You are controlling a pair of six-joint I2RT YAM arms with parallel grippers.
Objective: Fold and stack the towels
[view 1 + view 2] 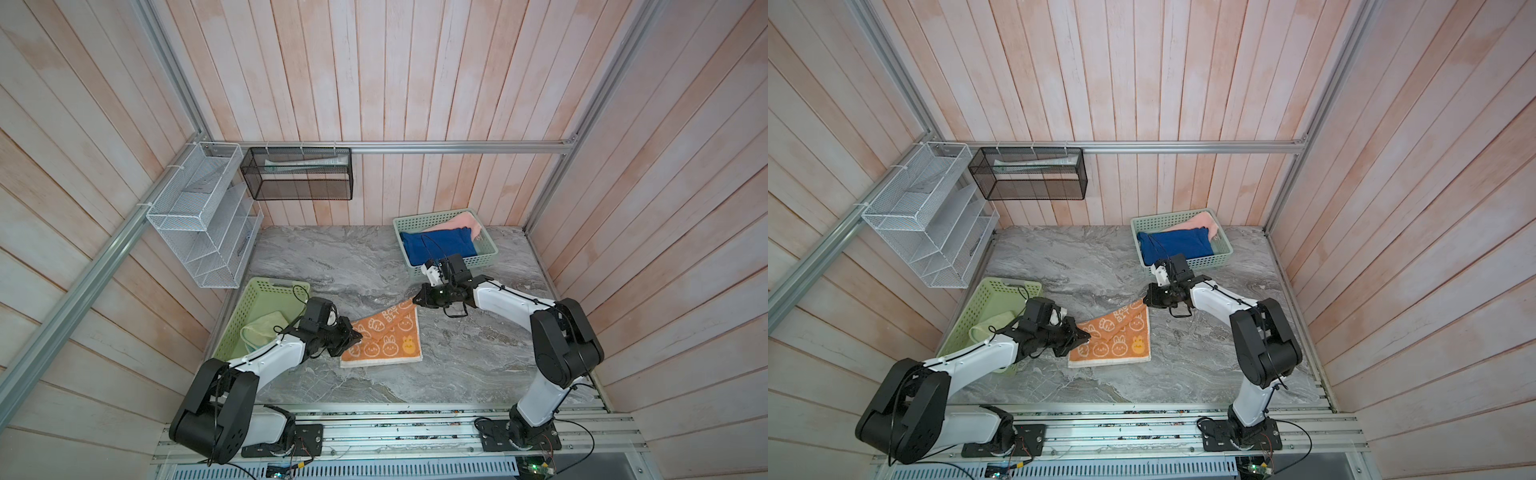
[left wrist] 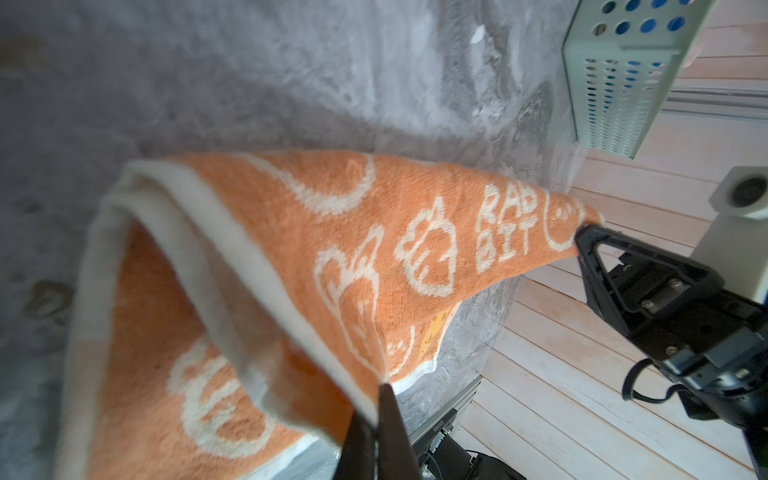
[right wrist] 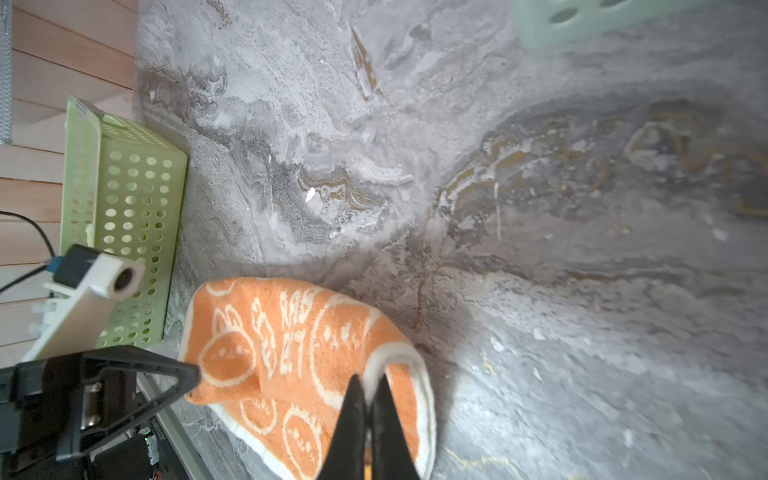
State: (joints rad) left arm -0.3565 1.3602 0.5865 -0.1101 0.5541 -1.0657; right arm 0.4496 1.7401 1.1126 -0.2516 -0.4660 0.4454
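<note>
The orange towel [image 1: 386,338] [image 1: 1115,338] with cream bunnies lies mid-table, its near half flat. Its far edge is lifted and stretched between both grippers. My left gripper [image 1: 356,332] [image 2: 382,388] is shut on one raised corner of this towel [image 2: 332,232]. At the other corner my right gripper [image 1: 415,300] [image 3: 370,380] is shut on the cream-edged hem of the cloth [image 3: 266,345]. A blue towel [image 1: 440,247] and a pink towel [image 1: 457,222] lie in the back right basket [image 1: 432,214].
A pale green basket [image 1: 257,303] at the left table edge holds a folded pale green cloth [image 1: 266,328], close behind my left arm. A white wire rack [image 1: 199,216] hangs on the left wall and a black mesh basket [image 1: 299,174] on the back wall.
</note>
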